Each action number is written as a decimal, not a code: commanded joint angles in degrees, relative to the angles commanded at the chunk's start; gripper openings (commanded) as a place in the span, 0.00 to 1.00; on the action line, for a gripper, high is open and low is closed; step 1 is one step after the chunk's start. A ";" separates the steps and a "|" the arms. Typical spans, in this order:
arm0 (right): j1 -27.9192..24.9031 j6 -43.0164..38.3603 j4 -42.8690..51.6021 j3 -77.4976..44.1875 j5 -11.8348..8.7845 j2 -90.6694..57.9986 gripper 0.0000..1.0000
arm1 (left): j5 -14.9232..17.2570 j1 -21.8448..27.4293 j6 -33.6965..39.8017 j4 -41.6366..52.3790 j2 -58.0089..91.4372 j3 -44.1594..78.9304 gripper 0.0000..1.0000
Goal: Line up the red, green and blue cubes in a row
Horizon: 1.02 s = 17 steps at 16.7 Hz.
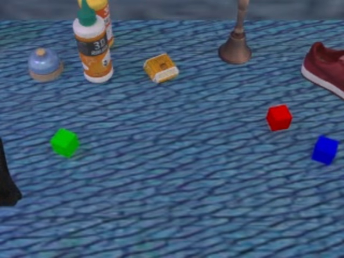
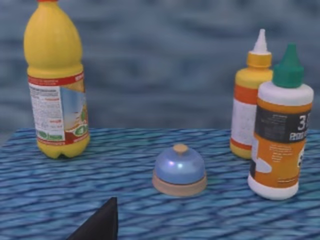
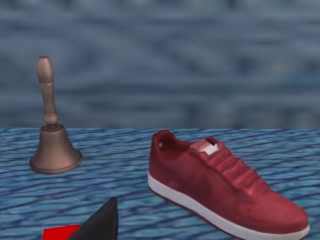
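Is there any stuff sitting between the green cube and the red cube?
No. In the top view only bare blue cloth lies between the green cube and the red cube. The orange-yellow block and the glue bottle stand farther back.

On the tabletop we found the green cube at nine o'clock from the centre and the red cube at three, well apart. The blue cube lay near the red one, at its four o'clock. Along the far edge stood the desk bell at ten, the bottle beside it, the block at twelve, the hand bell at one and the shoe at two.
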<state>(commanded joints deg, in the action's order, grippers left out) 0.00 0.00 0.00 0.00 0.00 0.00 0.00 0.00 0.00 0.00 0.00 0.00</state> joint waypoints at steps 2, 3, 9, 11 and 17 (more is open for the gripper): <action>0.00 0.00 0.00 0.00 0.00 0.00 1.00 | 0.00 0.00 0.00 0.00 0.00 0.00 1.00; -0.12 -0.03 0.40 -0.57 -0.03 -0.55 1.00 | 0.00 0.00 0.00 0.00 0.00 0.00 1.00; -2.53 -0.66 10.71 -16.45 -0.24 -16.38 1.00 | 0.00 0.00 0.00 0.00 0.00 0.00 1.00; -3.70 -0.90 16.49 -25.72 -0.19 -26.36 1.00 | 0.00 0.00 0.00 0.00 0.00 0.00 1.00; -7.80 -1.53 37.57 -58.27 0.18 -66.03 1.00 | 0.00 0.00 0.00 0.00 0.00 0.00 1.00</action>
<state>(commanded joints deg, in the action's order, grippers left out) -7.80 -1.53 37.57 -58.27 0.18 -66.03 0.00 0.00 0.00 0.00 0.00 0.00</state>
